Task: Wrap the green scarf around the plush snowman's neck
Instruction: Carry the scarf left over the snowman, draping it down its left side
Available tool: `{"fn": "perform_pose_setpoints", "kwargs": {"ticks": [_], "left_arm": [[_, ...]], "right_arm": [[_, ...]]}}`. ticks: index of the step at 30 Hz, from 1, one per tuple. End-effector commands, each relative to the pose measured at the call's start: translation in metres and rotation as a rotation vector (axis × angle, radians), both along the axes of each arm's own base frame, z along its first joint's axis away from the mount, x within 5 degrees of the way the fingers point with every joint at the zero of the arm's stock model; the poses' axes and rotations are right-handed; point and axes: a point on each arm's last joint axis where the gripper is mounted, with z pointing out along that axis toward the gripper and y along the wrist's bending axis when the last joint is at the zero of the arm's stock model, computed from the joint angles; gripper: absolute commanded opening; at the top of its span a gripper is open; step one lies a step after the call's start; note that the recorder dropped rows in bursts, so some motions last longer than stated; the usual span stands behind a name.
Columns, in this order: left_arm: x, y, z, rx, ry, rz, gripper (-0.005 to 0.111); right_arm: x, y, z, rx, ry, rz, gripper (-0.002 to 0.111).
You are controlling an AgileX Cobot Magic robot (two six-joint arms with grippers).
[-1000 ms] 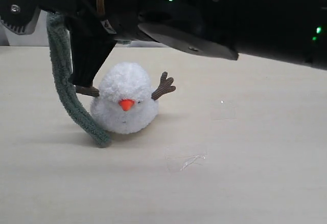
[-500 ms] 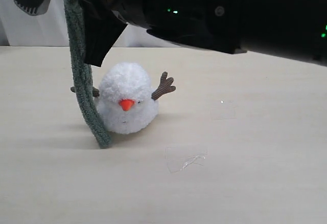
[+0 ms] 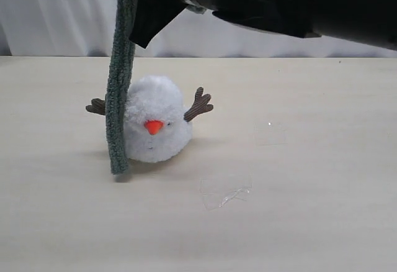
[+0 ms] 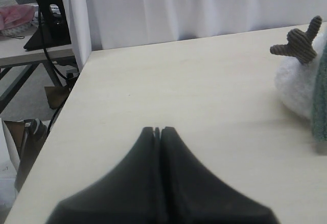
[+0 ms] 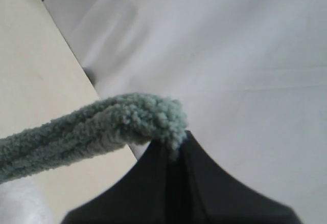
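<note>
Your right claw (image 5: 172, 150) is pinched tight on one end of the green scarf (image 3: 118, 98), up above the plush snowman (image 3: 155, 120). From there the scarf hangs straight down across one of the snowman's twig arms, its lower end reaching the table (image 3: 298, 160) just beside the snowman. Your left claw (image 4: 157, 130) is closed on nothing, well away from the snowman.

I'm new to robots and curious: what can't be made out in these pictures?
- Exterior view: the upper edge cuts off the top of the green scarf, which hides part of the plush snowman.
- Left wrist view: the picture's edge cuts off most of the snowman.
- Right wrist view: most of the snowman outside the frame, the rest blurred.
</note>
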Motion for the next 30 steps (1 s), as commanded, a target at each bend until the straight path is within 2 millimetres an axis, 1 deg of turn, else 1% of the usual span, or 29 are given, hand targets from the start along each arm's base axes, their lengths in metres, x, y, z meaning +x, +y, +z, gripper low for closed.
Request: {"fn": "perform_pose_setpoints", "kwargs": {"ticks": [1, 5, 8, 12, 16, 19, 24, 28, 30], "left_arm": [[0.000, 0.000, 0.000, -0.009, -0.013, -0.001, 0.000], [0.000, 0.000, 0.000, -0.009, -0.013, -0.001, 0.000], [0.000, 0.000, 0.000, -0.009, -0.013, -0.001, 0.000], [0.000, 0.000, 0.000, -0.009, -0.013, -0.001, 0.000], [0.000, 0.000, 0.000, -0.009, -0.013, -0.001, 0.000], [0.000, 0.000, 0.000, -0.009, -0.013, -0.001, 0.000], [0.000, 0.000, 0.000, -0.006, -0.013, -0.001, 0.000], [0.000, 0.000, 0.000, -0.006, -0.013, -0.001, 0.000], [0.000, 0.000, 0.000, -0.009, -0.013, -0.001, 0.000]], "right_arm": [[0.008, -0.006, 0.005, 0.054, -0.020, -0.009, 0.004], [0.019, -0.008, 0.000, 0.155, 0.015, -0.009, 0.004], [0.024, -0.006, -0.004, 0.204, 0.040, 0.019, 0.004], [0.029, 0.001, -0.014, 0.142, 0.015, 0.047, 0.004], [0.040, 0.000, -0.029, 0.092, 0.018, 0.000, 0.004], [0.051, -0.005, -0.040, 0.104, 0.046, -0.053, 0.004], [0.065, -0.017, -0.049, 0.186, 0.096, -0.121, 0.004], [0.072, -0.018, -0.060, 0.211, 0.127, -0.149, 0.004], [0.076, -0.015, -0.070, 0.194, 0.144, -0.152, 0.004]]}}
